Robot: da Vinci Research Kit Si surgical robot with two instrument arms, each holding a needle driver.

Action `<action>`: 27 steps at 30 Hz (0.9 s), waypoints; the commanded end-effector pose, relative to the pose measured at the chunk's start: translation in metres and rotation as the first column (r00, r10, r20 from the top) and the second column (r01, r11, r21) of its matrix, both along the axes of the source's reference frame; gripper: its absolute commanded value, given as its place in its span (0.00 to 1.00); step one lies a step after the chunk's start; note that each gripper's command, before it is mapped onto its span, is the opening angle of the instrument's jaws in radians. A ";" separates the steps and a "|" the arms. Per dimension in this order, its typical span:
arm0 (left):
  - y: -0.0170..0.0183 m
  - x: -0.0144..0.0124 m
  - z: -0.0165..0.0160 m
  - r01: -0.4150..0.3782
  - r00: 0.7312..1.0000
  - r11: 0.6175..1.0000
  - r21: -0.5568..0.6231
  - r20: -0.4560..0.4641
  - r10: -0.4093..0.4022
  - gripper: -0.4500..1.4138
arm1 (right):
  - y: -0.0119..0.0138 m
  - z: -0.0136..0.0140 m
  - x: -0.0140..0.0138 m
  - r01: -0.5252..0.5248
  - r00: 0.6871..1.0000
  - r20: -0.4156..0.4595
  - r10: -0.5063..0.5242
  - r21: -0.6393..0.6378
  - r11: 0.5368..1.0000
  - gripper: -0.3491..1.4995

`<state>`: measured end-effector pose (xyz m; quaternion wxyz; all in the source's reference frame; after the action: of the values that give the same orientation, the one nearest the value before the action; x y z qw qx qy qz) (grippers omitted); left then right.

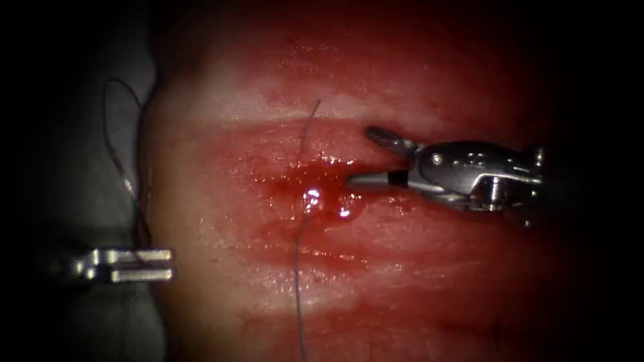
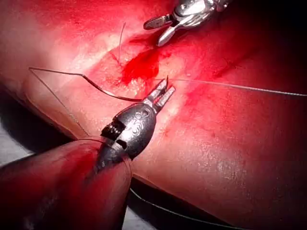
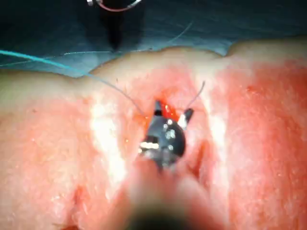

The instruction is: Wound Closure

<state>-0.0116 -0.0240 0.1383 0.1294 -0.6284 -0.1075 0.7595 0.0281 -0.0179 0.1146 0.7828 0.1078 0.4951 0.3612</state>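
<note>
Red fluid [image 1: 322,191] pools in the cut of the pale pork tissue [image 1: 221,268], where thin dark thread [image 1: 297,268] enters. Right silver claw [image 1: 365,157] gapes open over the cut, holding nothing. Left claw [image 1: 168,264], off the tissue's left edge, grips the dark curved needle [image 2: 110,92] near its tip.

The right tool [image 3: 170,116] is hovering with its jaws standing apart over the red fluid [image 3: 167,109] in the cut [image 3: 169,111] of the tissue [image 3: 259,143], gripping nothing. Thread [image 3: 72,70] is trailing across the tissue's edge towards the cut.
</note>
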 end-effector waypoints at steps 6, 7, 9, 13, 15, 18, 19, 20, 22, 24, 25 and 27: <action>-0.0011 -0.0005 0.0006 -0.001 1.000 1.000 0.005 0.001 0.001 0.00 | 0.0000 0.0048 0.0018 -0.072 0.990 -0.118 0.081 0.075 0.995 0.55; -0.0011 -0.0005 0.0006 -0.001 1.000 1.000 0.005 0.001 0.001 0.00 | 0.0000 0.0052 0.0019 -0.072 0.989 -0.124 0.082 0.082 0.994 0.55; -0.0010 -0.0005 0.0006 -0.001 1.000 1.000 0.005 0.001 0.001 0.00 | 0.0001 0.0060 0.0019 -0.078 0.986 -0.139 0.090 0.087 0.993 0.55; -0.0011 -0.0005 0.0007 -0.001 1.000 1.000 0.004 0.000 0.001 0.00 | 0.0007 0.0070 0.0020 -0.099 0.981 -0.159 0.113 0.095 0.991 0.54; -0.0011 -0.0006 0.0008 -0.002 1.000 1.000 0.004 0.002 0.002 0.00 | 0.0013 0.0073 0.0022 -0.102 0.981 -0.158 0.117 0.094 0.990 0.54; -0.0012 -0.0007 0.0009 -0.002 1.000 1.000 0.003 0.001 0.002 0.00 | 0.0017 0.0075 0.0028 -0.098 0.978 -0.175 0.113 0.093 0.991 0.55; -0.0012 -0.0007 0.0009 -0.002 1.000 1.000 0.002 0.001 0.002 0.00 | 0.0018 0.0075 0.0032 -0.095 0.977 -0.182 0.111 0.093 0.991 0.55; -0.0012 -0.0007 0.0009 -0.002 1.000 1.000 0.002 0.001 0.002 0.00 | 0.0017 0.0075 0.0035 -0.091 0.977 -0.187 0.107 0.093 0.992 0.55; -0.0012 -0.0007 0.0009 -0.001 1.000 1.000 0.008 0.002 0.001 0.00 | 0.0014 0.0073 0.0045 -0.072 0.974 -0.206 0.090 0.094 0.993 0.51; -0.0012 -0.0007 0.0009 -0.001 1.000 1.000 0.008 0.002 0.001 0.00 | 0.0012 0.0071 0.0051 -0.060 0.973 -0.218 0.079 0.095 0.994 0.49; -0.0012 -0.0007 0.0009 -0.001 1.000 1.000 0.008 0.002 0.001 0.00 | 0.0011 0.0069 0.0056 -0.052 0.971 -0.226 0.072 0.096 0.994 0.46; -0.0012 -0.0007 0.0009 -0.001 1.000 1.000 0.008 0.002 0.001 0.00 | 0.0012 0.0068 0.0058 -0.044 0.972 -0.227 0.061 0.080 0.996 0.40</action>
<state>-0.0117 -0.0240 0.1386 0.1300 -0.6285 -0.1080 0.7592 0.0335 -0.0161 0.1208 0.7147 0.1453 0.5719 0.3755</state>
